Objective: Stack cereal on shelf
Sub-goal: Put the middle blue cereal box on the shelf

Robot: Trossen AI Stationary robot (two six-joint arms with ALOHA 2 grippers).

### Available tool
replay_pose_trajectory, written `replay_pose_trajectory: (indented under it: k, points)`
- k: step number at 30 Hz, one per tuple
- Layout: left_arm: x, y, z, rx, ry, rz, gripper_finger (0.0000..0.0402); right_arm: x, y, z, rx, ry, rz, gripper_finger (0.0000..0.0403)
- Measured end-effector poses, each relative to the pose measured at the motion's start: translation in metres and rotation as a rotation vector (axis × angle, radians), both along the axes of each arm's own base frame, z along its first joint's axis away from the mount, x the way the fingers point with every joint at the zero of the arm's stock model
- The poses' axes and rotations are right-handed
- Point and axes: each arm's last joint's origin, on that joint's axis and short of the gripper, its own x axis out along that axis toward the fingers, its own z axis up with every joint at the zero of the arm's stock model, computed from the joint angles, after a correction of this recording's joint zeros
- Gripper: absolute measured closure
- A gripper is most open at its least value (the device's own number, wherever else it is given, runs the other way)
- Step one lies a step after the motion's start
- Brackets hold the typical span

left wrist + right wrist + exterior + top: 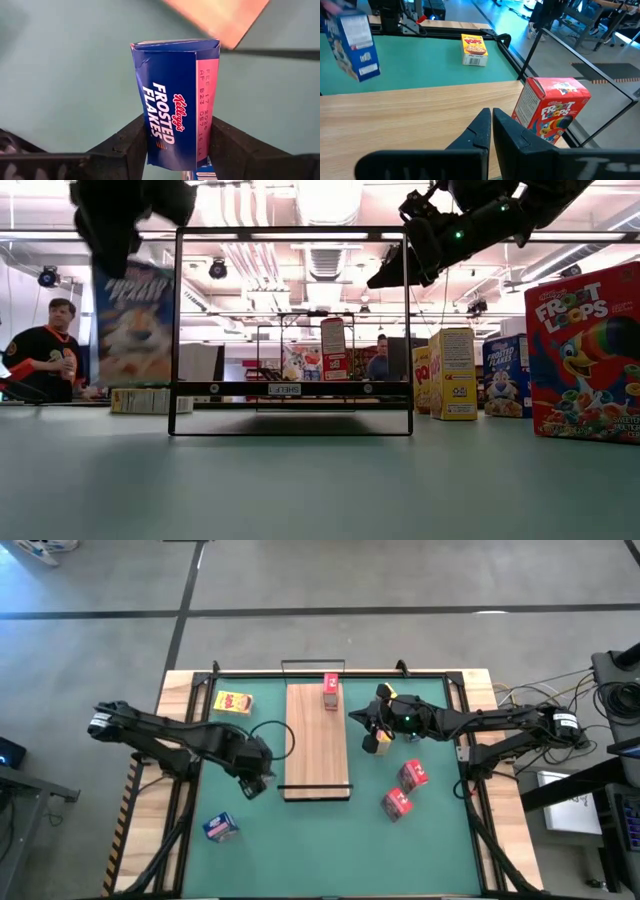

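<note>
Left end effector point(175, 145) hides blue box's point(175, 100) base.

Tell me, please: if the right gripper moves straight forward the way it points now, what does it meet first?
Probably the shelf: the shut right gripper points low across the board, with the red Froot Loops box just off to one side. Depth is unclear, so it might clip that box instead.

A blue Frosted Flakes box point(175, 102) sits clamped between the left gripper's point(177, 147) two dark fingers point(127, 145), tilted slightly, pink side panel showing. Beneath it lies the green mat point(65, 75), with a corner of the light-wood shelf point(220, 17) beyond.
</note>
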Motion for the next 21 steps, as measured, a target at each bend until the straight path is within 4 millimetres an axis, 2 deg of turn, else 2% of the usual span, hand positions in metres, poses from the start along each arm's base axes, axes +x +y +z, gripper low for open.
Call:
replay_pose_trajectory:
  k: [8, 12, 16, 21]
  points:
    - [0.001, 0.017, 0.057, 0.289, -0.001, -0.111, 0.0240, 0.000, 0.000, 0.000, 0.006, -0.002, -0.002, 0.0394]
    - [0.014, 0.025, 0.078, 0.373, -0.046, -0.298, 0.0240, 0.000, 0.000, 0.000, 0.005, -0.001, -0.002, 0.0394]
    - [0.034, 0.033, 0.085, 0.443, -0.044, -0.527, 0.0240, 0.000, 0.000, -0.001, 0.005, 0.011, -0.001, 0.0394]
    - [0.054, 0.046, 0.078, 0.505, 0.049, -0.800, 0.0240, -0.002, 0.001, -0.002, 0.008, 0.031, 0.000, 0.0394]
